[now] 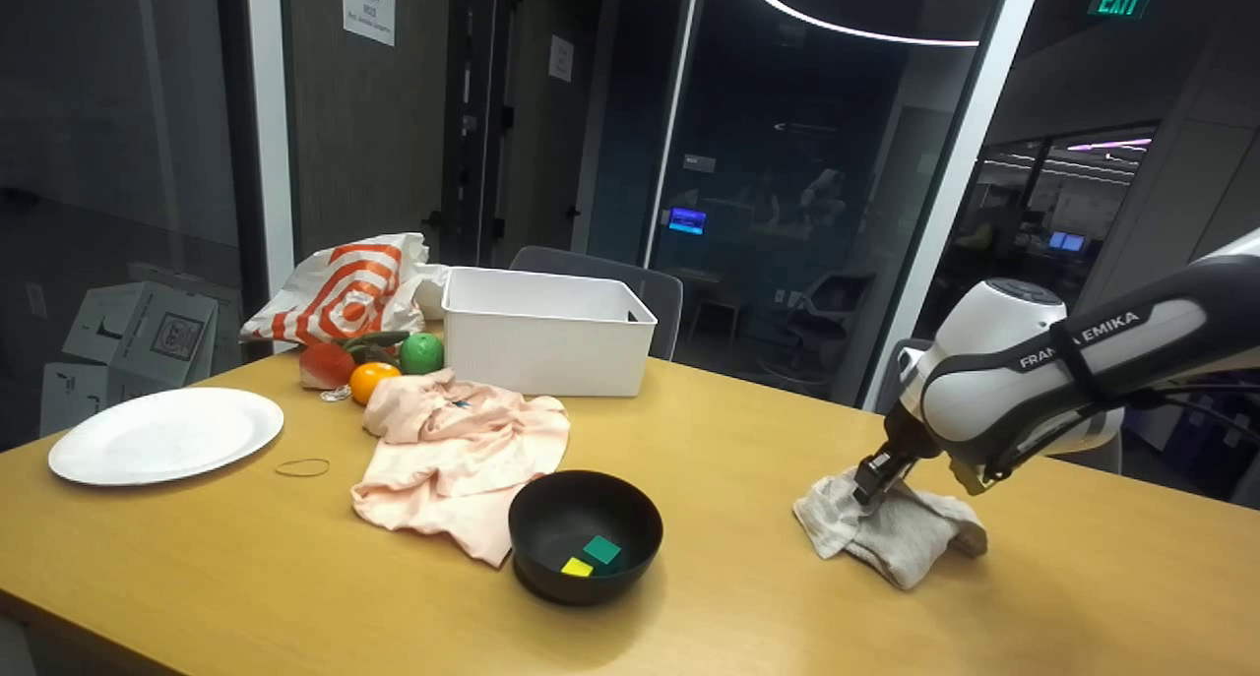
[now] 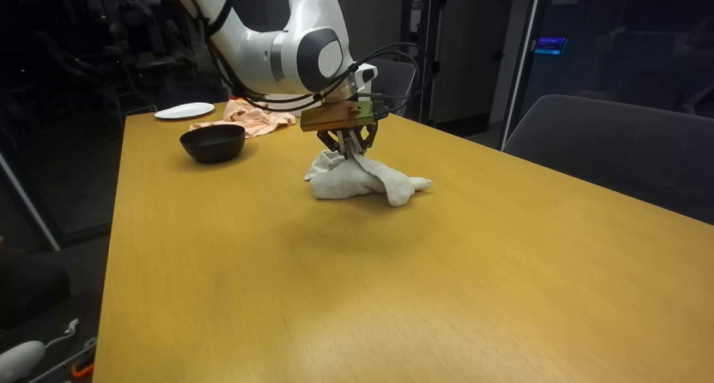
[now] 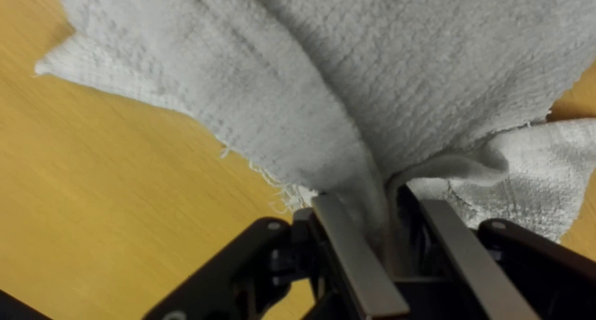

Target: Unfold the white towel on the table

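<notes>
black bowl (image 1: 571,514): green piece (image 1: 601,550), yellow piece (image 1: 577,567) inside | pink cloth (image 1: 472,450) beside bowl | white plate (image 1: 167,435) | white bin (image 1: 541,356)

The towel (image 1: 911,540) was off-white to pale grey, the bench (image 2: 251,294) golden tan, the other cloth (image 1: 482,450) pinkish cream. Plate (image 1: 167,438) and bin (image 1: 541,356) were white, the bag (image 1: 345,287) white with orange-red rings, the tool (image 3: 382,203) black and grey; a teal square (image 1: 601,550) and a yellow square (image 1: 578,567) showed against the black bowl (image 1: 546,519)

A grey chair (image 2: 608,154) stands before tall dark glass panels (image 2: 619,73).
</notes>
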`<state>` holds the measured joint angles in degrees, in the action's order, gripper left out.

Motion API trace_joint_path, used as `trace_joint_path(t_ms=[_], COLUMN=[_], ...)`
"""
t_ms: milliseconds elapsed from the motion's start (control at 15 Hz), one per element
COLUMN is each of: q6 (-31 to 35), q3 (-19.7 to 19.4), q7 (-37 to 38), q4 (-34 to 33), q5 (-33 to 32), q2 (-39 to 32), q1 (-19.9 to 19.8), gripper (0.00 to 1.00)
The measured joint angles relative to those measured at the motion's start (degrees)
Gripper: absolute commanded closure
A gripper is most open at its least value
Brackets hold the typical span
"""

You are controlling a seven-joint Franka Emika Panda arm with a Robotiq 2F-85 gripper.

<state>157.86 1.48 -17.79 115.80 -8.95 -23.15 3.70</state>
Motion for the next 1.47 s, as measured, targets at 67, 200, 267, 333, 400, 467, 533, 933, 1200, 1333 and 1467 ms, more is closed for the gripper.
trace_joint_path(t_ms=[67, 200, 267, 333, 400, 467, 533, 933, 1200, 1333, 1467], q6=[0.00, -0.16, -0.64, -1.42, -2.51, -4.00, -5.75, -18.39, -30.25, -36.36, -40.70], q3=[0.00, 0.02, 0.08, 0.26, 0.70, 1.34, 1.97, 2.59, -0.02, -1.62, -3.04], q7=[-0.02, -0.02, -0.08, -0.26, -0.54, -0.97, -1.55, -5.17, -6.00, -6.00, -5.93], q4=[0.00, 0.00, 0.01, 0.04, 0.08, 0.14, 0.20, 1.56, 3.46, 4.44, 5.64], q5=[-0.24, -0.72, -0.73, -0.73, -0.62, -0.31, 0.38, 3.59, -0.01, -3.99, -7.73], q2=[0.01, 0.18, 0.42, 0.83, 1.39, 2.19, 3.18, 11.55, 17.24, 19.25, 20.33], q1=[-0.08, -0.23, -0.33, -0.51, -0.90, -1.49, -2.11, -5.12, -6.04, -6.26, -6.53], gripper=[0.93, 0.95, 0.92, 0.91, 0.91, 0.91, 0.91, 0.91, 0.90, 0.89, 0.64])
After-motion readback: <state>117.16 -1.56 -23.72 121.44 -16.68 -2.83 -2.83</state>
